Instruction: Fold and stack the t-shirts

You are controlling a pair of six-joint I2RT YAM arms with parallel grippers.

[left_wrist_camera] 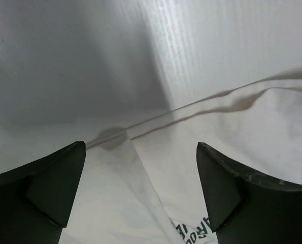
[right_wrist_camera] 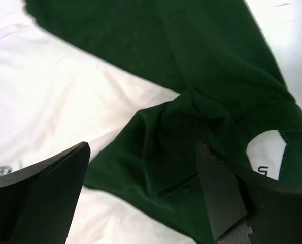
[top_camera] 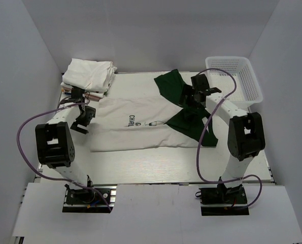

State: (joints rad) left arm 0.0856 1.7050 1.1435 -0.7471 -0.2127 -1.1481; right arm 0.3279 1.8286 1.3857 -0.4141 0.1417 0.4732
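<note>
White table [top_camera: 140, 163] holds t-shirt [top_camera: 135, 133] reading "CHARL"; left gripper [left_wrist_camera: 140, 145] and right gripper [right_wrist_camera: 143, 146] gape empty.

Robot lab cell, white panel walls [top_camera: 156, 30], L arm [top_camera: 54, 145], R arm [top_camera: 244, 137] bolted to table [top_camera: 140, 162]
</note>
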